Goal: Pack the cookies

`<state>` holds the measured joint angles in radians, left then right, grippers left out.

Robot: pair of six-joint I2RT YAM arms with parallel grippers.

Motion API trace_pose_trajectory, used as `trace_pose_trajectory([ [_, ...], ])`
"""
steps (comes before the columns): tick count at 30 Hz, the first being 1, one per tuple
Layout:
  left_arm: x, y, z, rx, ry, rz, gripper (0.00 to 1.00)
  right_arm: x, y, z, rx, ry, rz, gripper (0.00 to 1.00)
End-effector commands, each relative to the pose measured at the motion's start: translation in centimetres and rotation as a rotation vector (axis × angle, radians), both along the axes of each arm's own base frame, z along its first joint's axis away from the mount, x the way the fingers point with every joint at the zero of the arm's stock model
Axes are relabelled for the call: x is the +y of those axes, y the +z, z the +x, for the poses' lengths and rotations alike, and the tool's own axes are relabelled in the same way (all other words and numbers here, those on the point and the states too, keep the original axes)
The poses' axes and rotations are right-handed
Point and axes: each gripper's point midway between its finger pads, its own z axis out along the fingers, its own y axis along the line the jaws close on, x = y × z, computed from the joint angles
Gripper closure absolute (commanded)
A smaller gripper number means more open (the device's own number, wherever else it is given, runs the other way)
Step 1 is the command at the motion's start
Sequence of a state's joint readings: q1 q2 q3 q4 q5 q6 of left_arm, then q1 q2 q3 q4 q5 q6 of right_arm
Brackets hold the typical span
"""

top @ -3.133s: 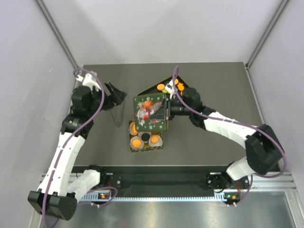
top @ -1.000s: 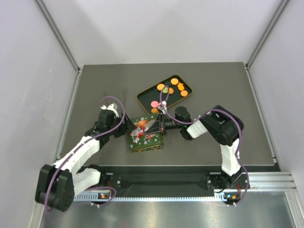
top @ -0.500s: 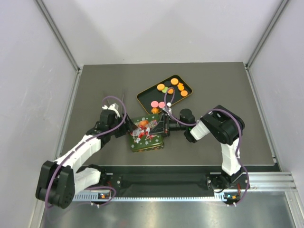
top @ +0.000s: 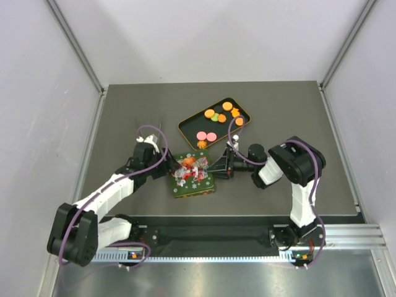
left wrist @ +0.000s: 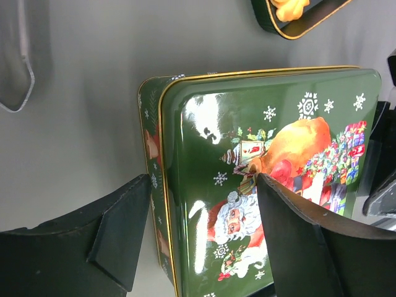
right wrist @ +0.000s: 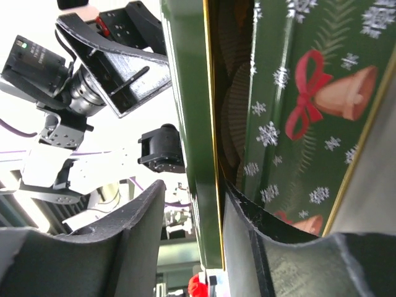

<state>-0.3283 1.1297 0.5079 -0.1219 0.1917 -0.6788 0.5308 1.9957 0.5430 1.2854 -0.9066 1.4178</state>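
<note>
The green Christmas tin (top: pixel 193 177) stands on the table with its Santa lid (left wrist: pixel 266 154) lying on it. In the right wrist view the lid (right wrist: pixel 185 124) is still raised off the tin wall (right wrist: pixel 297 124), with brown paper cups (right wrist: pixel 238 117) showing in the gap. My right gripper (top: pixel 218 168) straddles the lid's right rim, one finger under it, jaws slightly apart. My left gripper (top: pixel 163 169) is open around the tin's left edge (left wrist: pixel 151 185). Orange, pink and green cookies (top: pixel 221 116) lie in the black tray (top: pixel 185 125) behind the tin.
Metal tongs (left wrist: pixel 18 55) lie on the table left of the tin. The tray's near corner with an orange cookie (left wrist: pixel 289 8) shows just beyond the tin. Grey walls enclose the table on three sides.
The right gripper brought the lid down over the tin and has shifted right. The left arm came down to the tin's left side.
</note>
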Motion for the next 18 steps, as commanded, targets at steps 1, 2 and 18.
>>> trace_pose_trajectory([
  [1, 0.0, 0.0, 0.8, -0.018, 0.007, 0.032, 0.27, -1.3, 2.1, 0.6, -0.116, -0.029, 0.053, 0.58],
  [2, 0.0, 0.2, 0.8, -0.022, 0.007, 0.034, 0.27, -1.8, 2.1, 0.8, -0.116, -0.041, 0.051, 0.57],
  [18, -0.8, 1.5, 0.7, -0.028, -0.037, 0.075, 0.22, -4.6, 0.0, 2.2, -0.163, -0.134, -0.108, 0.47],
])
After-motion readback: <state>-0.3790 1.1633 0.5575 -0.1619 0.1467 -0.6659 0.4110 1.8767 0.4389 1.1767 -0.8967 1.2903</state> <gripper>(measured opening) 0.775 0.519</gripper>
